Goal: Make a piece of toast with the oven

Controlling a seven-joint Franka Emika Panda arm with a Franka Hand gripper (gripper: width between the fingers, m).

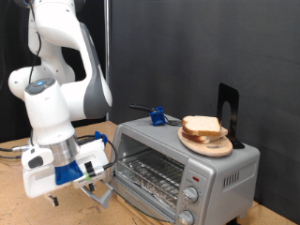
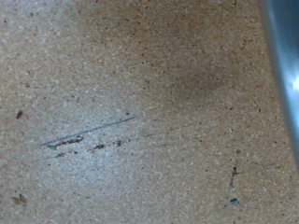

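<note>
Exterior view, left to right: pincer [image 1: 82, 190] low over the table [image 1: 14, 150], just beside the open door [image 1: 111, 187] of the toaster oven [image 1: 178, 159]; its fingers are apart, nothing seen held. Wire rack [image 1: 150, 173] inside looks bare. Slices of bread [image 1: 202, 128], seemingly 2, stacked on a wooden plate [image 1: 208, 146] atop the oven, untouched. Risk, as a judgement: clipping the lowered door, given how close the hand sits. Wrist view: scuffed board and a blurry grey metal edge at the right.
</note>
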